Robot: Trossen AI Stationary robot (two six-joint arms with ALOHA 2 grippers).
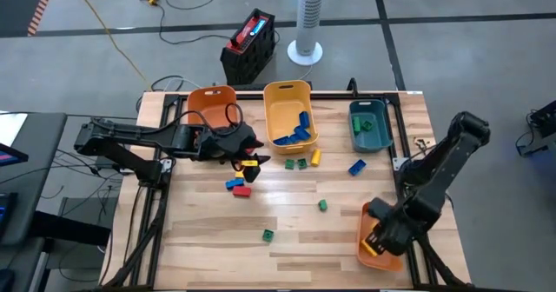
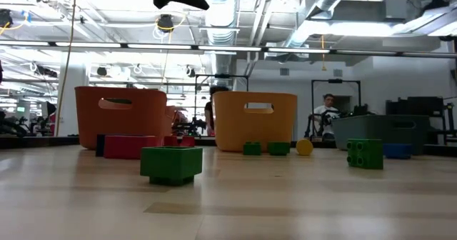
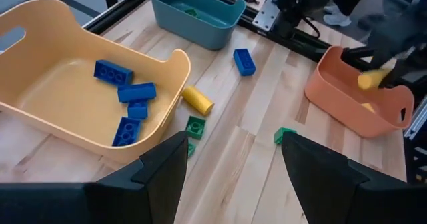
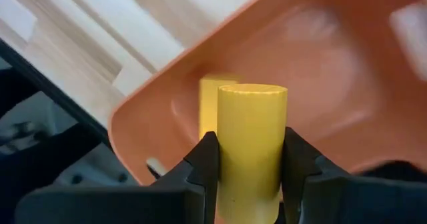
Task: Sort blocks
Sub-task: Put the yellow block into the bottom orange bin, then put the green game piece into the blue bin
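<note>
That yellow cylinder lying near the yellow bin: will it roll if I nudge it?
Likely yes: the yellow cylinder lies on its side on the smooth table, so a sideways nudge should roll it. It looks like rigid plastic, probably light, and may slip between fingers.

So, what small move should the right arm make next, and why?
Probably open a little more and let go: the right gripper holds a yellow cylinder block between its jaws, already over the orange bin, where another yellow block lies.

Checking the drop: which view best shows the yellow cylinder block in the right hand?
The right wrist view: the yellow cylinder fills it, between the right hand's fingers, over the orange bin. High and left wrist views show a speck; low view nothing.
</note>
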